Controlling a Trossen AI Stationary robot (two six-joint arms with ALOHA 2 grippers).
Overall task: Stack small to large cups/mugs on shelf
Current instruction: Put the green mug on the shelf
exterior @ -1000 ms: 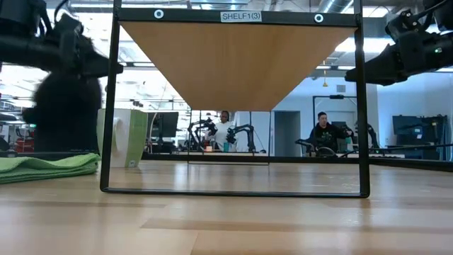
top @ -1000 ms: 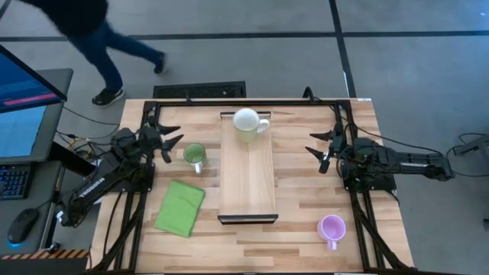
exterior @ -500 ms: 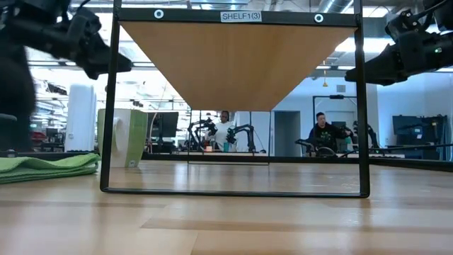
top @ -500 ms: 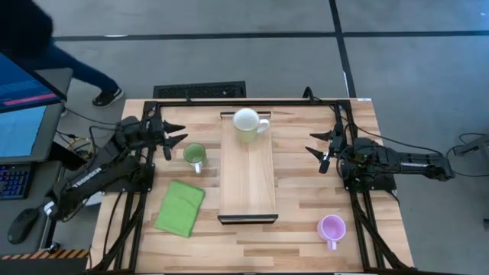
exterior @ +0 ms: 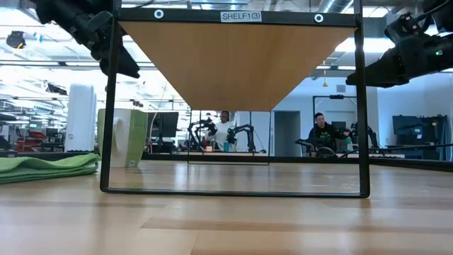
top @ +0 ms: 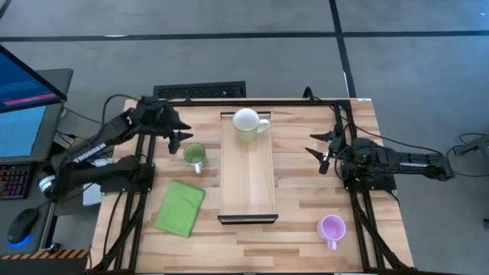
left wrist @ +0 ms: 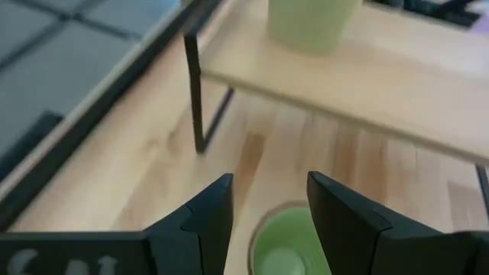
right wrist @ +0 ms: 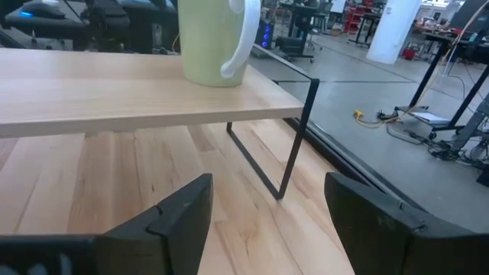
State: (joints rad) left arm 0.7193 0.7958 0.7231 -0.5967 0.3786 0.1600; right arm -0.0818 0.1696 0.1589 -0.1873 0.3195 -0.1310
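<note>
While running lengthwise from the table's far edge toward its near edge, shelf (top: 247, 172) carrying the white mug (top: 247, 121) at the far end, handle toward the right arm's side. Light green mug (top: 194, 155) upright on the tabletop (top: 298, 191) just left of the shelf, handle toward the near edge, with left gripper (top: 175, 131) above and beside it, jaws apart; green cloth (top: 180, 207) nearer. Light purple mug (top: 331, 228) at the near right, handle toward the near edge; right gripper (top: 322, 149) right of the shelf, jaws apart.
</note>
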